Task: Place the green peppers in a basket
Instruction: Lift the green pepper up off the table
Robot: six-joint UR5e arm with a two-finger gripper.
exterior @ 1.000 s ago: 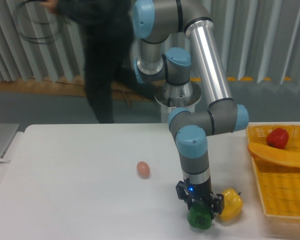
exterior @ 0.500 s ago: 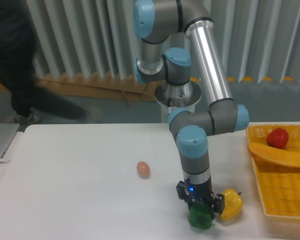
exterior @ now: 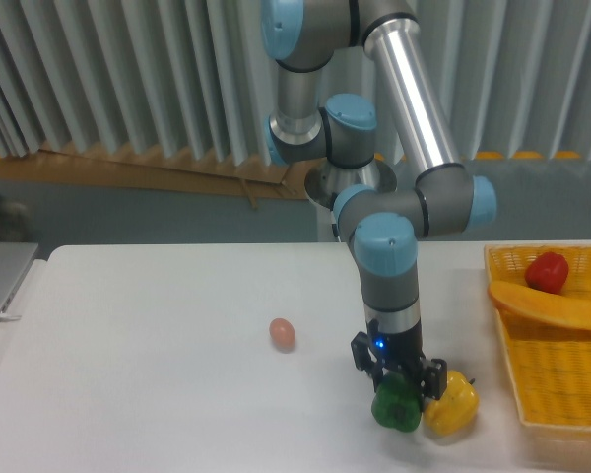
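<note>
one arm reaching straight down, pincer (exterior: 398, 382) clamped on green pepper (exterior: 396, 409).

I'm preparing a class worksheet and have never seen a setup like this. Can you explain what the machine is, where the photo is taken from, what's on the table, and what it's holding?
One fixed camera faces the table. The jointed grey-and-blue machine is a robot arm; its gripper, a two-fingered claw, is shut on the green pepper. A yellow pepper sits touching it. An egg lies apart on the white table. On the right, the yellow basket holds a red pepper and a long orange item.
</note>
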